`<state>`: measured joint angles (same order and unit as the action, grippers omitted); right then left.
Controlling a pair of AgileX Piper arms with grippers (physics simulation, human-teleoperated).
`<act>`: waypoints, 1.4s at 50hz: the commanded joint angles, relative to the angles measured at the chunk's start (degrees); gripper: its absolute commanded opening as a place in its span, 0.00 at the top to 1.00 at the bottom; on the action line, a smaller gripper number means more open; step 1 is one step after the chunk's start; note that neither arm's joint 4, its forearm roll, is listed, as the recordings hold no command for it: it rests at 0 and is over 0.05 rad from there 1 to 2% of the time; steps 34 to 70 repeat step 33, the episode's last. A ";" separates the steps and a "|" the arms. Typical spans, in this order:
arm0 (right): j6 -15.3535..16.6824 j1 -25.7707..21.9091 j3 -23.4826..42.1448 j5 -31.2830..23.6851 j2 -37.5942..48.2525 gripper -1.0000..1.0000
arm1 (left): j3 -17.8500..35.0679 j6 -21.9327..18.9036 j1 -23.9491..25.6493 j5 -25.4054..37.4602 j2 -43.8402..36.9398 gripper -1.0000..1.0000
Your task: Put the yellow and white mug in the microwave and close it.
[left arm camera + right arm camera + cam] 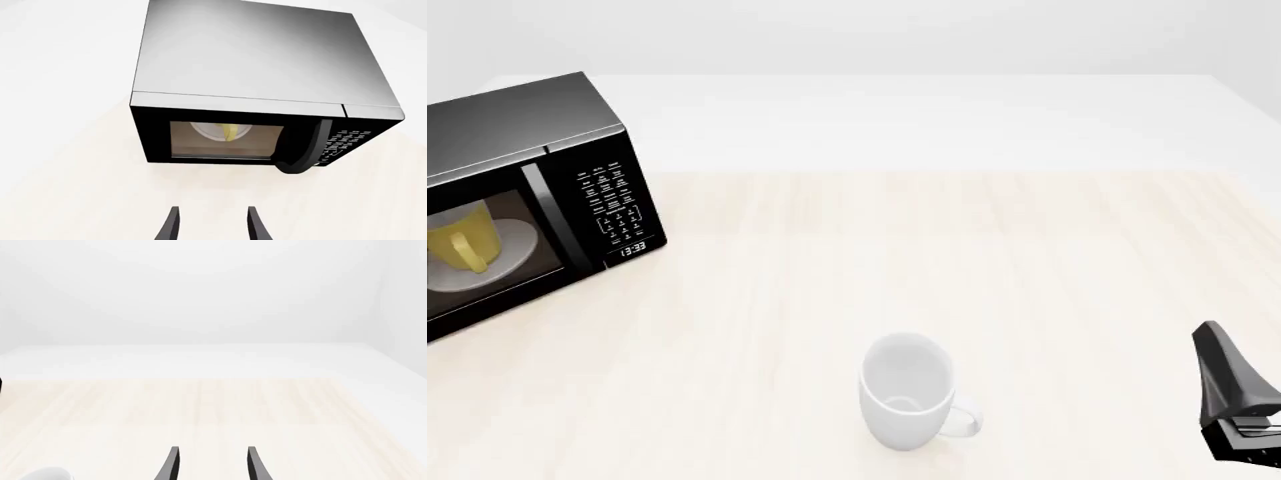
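The black microwave (521, 130) stands at the table's far left with its glass-window door shut. Through the window I see the yellow and white mug (461, 238) upright on the white turntable plate (518, 240). In the left wrist view the microwave (267, 65) faces me, the yellow and white mug (229, 132) shows behind the glass, and my left gripper (212, 225) hangs open and empty a short way in front of the door. My right gripper (212, 465) is open and empty too; it sits at the front right edge (1217, 350), far from the microwave.
A larger all-white mug (905, 390) stands upright near the table's front middle, its handle pointing right; its rim (43, 474) shows in a corner of the right wrist view. The microwave's handle (313, 150) and keypad (614, 205) are on the door's right side.
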<state>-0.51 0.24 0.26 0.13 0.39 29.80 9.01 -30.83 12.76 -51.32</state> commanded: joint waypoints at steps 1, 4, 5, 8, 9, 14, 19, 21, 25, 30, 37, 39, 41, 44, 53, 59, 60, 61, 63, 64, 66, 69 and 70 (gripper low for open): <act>0.00 0.00 0.00 0.00 0.00 0.00 | -0.60 0.35 -0.37 2.27 4.05 0.00; 0.00 0.00 0.00 0.00 0.00 0.00 | -0.84 0.37 -0.40 2.71 4.92 0.00; 0.00 0.00 0.00 0.00 0.00 0.00 | -0.97 0.42 -0.36 3.14 5.56 0.00; 0.01 0.00 0.00 0.00 0.00 0.00 | -0.88 0.54 -0.26 3.78 6.57 0.00; 0.01 0.00 0.00 0.00 0.01 0.00 | -0.85 0.55 -0.36 3.96 6.95 0.00; 0.00 0.00 0.00 0.00 0.00 0.00 | -1.00 0.57 -0.36 5.05 9.28 0.00; 0.00 0.00 0.00 0.00 0.00 0.00 | -1.25 0.47 -0.04 6.19 11.51 0.00; 0.00 0.00 0.00 0.00 -0.01 0.00 | -1.20 0.53 0.03 6.70 12.21 0.00; -0.01 -0.01 0.00 0.00 -0.01 0.00 | -0.76 0.65 0.40 8.02 15.76 0.00; -0.01 0.01 0.00 0.00 -0.01 0.00 | 0.29 0.38 0.77 9.55 21.39 0.00; 0.00 0.00 0.00 0.00 0.00 0.00 | 0.86 0.49 1.07 10.34 22.53 0.00; 0.00 0.00 0.00 0.00 0.00 0.00 | 0.86 0.49 1.07 10.34 22.53 0.00; 0.00 0.00 0.00 0.00 0.00 0.00 | 0.86 0.49 1.07 10.34 22.53 0.00; 0.00 0.00 0.00 0.00 0.00 0.00 | 0.86 0.49 1.07 10.34 22.53 0.00; 0.00 0.00 0.00 0.00 0.00 0.00 | 0.86 0.49 1.07 10.34 22.53 0.00; 0.00 0.00 0.00 0.00 0.00 0.00 | 0.86 0.49 1.07 10.34 22.53 0.00; 0.00 0.00 0.00 0.00 0.00 0.00 | 0.86 0.49 1.07 10.34 22.53 0.00; 0.00 0.00 0.00 0.00 0.00 0.00 | 0.86 0.49 1.07 10.34 22.53 0.00; 0.00 0.00 0.00 0.00 0.00 0.00 | 0.86 0.49 1.07 10.34 22.53 0.00; 0.00 0.00 0.00 0.00 0.00 0.00 | 0.86 0.49 1.07 10.34 22.53 0.00; 0.00 0.00 0.00 0.00 0.00 0.00 | 0.86 0.49 1.07 10.34 22.53 0.00; 0.00 0.00 0.00 0.00 0.00 0.00 | 0.86 0.49 1.07 10.34 22.53 0.00; 0.00 0.00 0.00 0.00 0.00 0.00 | 0.86 0.49 1.07 10.34 22.53 0.00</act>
